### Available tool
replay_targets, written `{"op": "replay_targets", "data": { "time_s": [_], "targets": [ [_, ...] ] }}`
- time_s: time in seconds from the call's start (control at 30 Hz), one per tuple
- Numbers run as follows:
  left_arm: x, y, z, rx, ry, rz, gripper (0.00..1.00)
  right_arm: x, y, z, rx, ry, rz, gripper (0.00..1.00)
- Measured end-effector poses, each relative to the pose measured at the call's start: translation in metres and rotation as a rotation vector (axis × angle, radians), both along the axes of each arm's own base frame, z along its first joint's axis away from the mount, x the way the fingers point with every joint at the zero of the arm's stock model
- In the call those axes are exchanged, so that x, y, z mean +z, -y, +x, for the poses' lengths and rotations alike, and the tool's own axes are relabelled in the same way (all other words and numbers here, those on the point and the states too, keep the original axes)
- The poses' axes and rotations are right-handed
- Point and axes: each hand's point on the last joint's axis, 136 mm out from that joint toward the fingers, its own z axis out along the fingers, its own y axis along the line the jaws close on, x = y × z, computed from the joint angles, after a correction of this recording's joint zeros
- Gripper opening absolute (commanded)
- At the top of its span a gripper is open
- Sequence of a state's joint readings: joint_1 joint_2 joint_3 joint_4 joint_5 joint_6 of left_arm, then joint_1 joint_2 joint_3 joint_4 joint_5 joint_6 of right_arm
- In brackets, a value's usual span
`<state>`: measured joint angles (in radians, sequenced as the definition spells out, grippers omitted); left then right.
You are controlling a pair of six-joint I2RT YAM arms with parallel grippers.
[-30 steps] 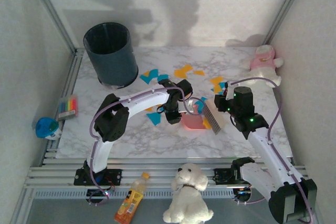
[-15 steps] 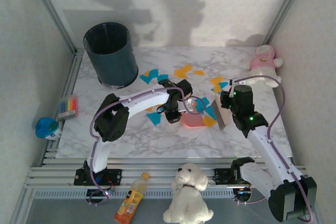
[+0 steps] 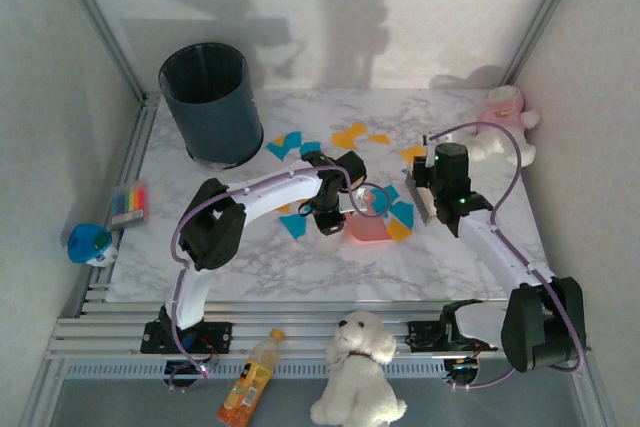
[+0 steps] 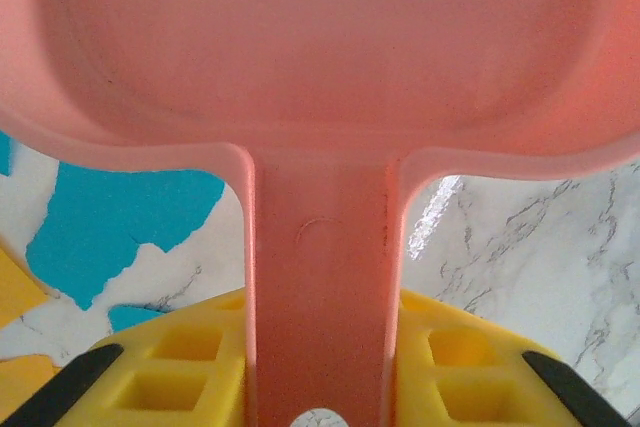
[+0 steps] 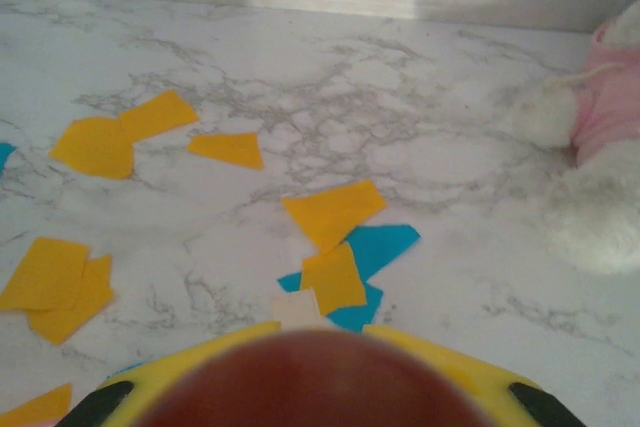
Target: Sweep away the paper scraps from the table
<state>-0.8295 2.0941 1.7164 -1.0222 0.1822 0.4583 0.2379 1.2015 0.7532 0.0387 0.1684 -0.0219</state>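
A pink plastic dustpan [image 4: 320,47] lies across the upper part, seen from very close, and its rounded back rim curves from side to side. Its flat pink handle [image 4: 320,287] runs straight down the middle and carries a faint round mark. The left gripper [image 4: 320,387] is closed on this handle, with its yellow fingers [image 4: 170,372] against both sides. At the left, a teal-blue paper scrap [image 4: 110,222] lies on the white table with grey marble veins [image 4: 520,257], partly under the rim. An orange paper scrap [image 4: 15,292] shows at the left edge, just beside it.
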Motion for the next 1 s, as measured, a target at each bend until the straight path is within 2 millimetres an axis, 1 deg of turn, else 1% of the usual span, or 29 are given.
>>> {"op": "replay_targets", "data": {
  "time_s": [0.1,0.17,0.3,0.47,0.63,0.83,1.0],
  "targets": [
    [0.0,0.0,0.0,0.0,0.0,0.0,0.0,0.001,-0.008,0.005,0.046,0.017,0.01,0.0],
    [0.0,0.0,0.0,0.0,0.0,0.0,0.0,-0.002,-0.013,0.007,0.077,0.013,0.013,0.0],
    [0.0,0.0,0.0,0.0,0.0,0.0,0.0,-0.011,-0.023,0.009,0.138,-0.013,0.008,0.0],
    [0.0,0.0,0.0,0.0,0.0,0.0,0.0,-0.01,-0.03,0.007,0.191,-0.02,0.001,0.0],
    [0.0,0.0,0.0,0.0,0.0,0.0,0.0,-0.009,-0.036,-0.003,0.238,-0.042,0.014,0.0],
    [0.0,0.0,0.0,0.0,0.001,0.0,0.0,-0.004,-0.038,-0.023,0.265,-0.046,0.029,0.0],
    [0.0,0.002,0.002,0.008,0.01,-0.006,0.0,-0.007,-0.044,-0.036,0.288,-0.069,0.041,0.0]
  ]
}}
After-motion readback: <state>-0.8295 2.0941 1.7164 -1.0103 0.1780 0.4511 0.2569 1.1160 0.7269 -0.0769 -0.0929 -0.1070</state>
